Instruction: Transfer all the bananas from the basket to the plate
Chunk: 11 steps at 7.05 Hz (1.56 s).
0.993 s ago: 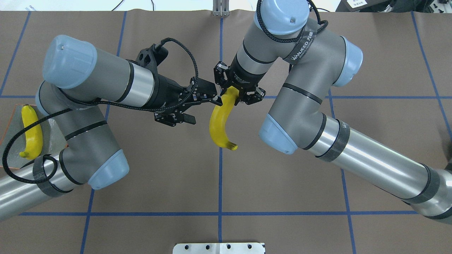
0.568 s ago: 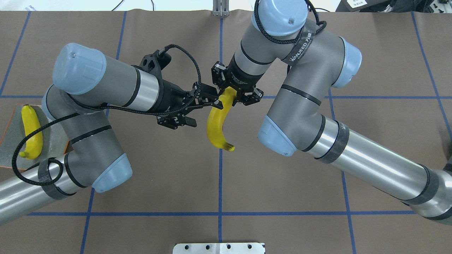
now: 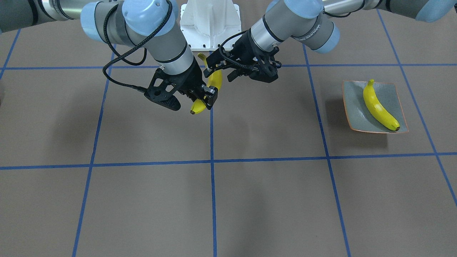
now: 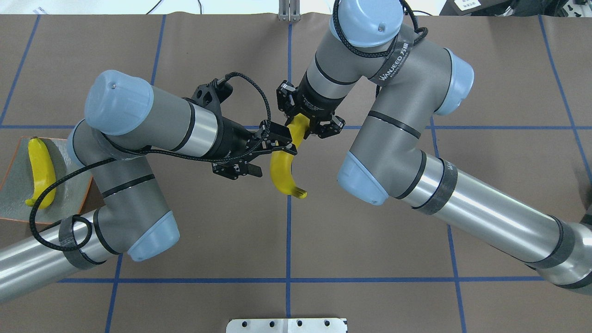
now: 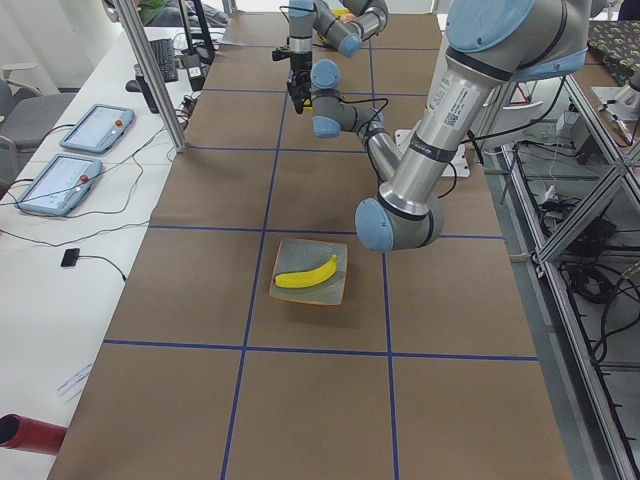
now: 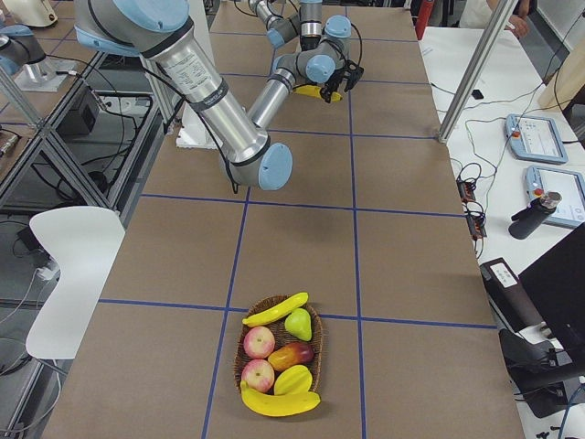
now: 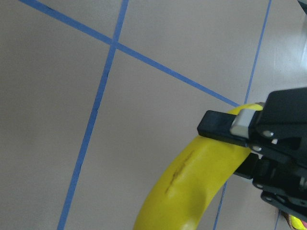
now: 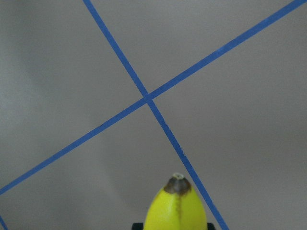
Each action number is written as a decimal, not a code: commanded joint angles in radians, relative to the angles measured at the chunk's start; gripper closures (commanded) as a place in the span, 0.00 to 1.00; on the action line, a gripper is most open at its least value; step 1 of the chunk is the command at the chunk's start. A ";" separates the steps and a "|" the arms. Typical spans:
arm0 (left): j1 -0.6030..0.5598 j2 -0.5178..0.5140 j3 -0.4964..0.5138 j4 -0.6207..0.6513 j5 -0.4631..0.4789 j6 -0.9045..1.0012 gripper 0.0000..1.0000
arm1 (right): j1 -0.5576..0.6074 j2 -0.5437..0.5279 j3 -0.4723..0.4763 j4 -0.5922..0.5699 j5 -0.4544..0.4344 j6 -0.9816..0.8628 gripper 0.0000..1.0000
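My right gripper [image 4: 303,127] is shut on the top end of a yellow banana [image 4: 284,178] and holds it in the air over the table's middle. The banana hangs with its dark tip away from the robot. My left gripper [image 4: 275,160] is open, with its fingers on either side of the banana's middle. The held banana fills the lower part of the left wrist view [image 7: 192,191]. The square grey-green plate [image 4: 18,203] lies at the far left with one banana [image 4: 40,171] on it. The basket [image 6: 242,361] holds two bananas [image 6: 274,309].
The basket also holds apples, a pear and a mango [image 6: 291,355], far off at the right end of the table. Blue tape lines cross the brown table cover. A white mounting plate [image 4: 286,325] sits at the near edge.
My left arm has come down a little and its open gripper has closed in on the held banana's middle. My right gripper and the banana have shifted only slightly.
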 commanded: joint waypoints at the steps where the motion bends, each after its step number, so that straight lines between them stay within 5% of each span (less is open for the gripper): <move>1: 0.028 -0.002 0.007 0.000 0.023 0.000 0.00 | 0.000 0.000 0.001 0.008 0.000 0.000 1.00; 3: 0.041 -0.007 0.018 0.002 0.025 0.001 0.06 | 0.000 0.000 0.001 0.015 0.002 0.000 1.00; 4: 0.042 -0.007 0.022 0.002 0.025 0.001 0.19 | 0.000 0.000 0.001 0.016 0.002 0.000 1.00; 5: 0.042 -0.009 0.021 0.000 0.023 0.000 0.42 | -0.002 0.000 0.001 0.016 0.002 0.000 1.00; 6: 0.042 -0.009 0.019 -0.002 0.021 0.001 0.79 | -0.002 0.000 0.001 0.016 0.002 0.000 1.00; 7: 0.042 -0.007 0.016 0.000 0.021 0.003 1.00 | -0.003 -0.002 0.001 0.031 0.003 -0.001 1.00; 9: 0.042 -0.007 0.018 0.003 0.011 -0.008 1.00 | -0.006 -0.016 0.005 0.098 0.008 0.000 0.00; 11: 0.042 -0.005 0.019 0.005 0.011 -0.008 1.00 | -0.005 -0.022 0.021 0.135 0.012 0.009 0.00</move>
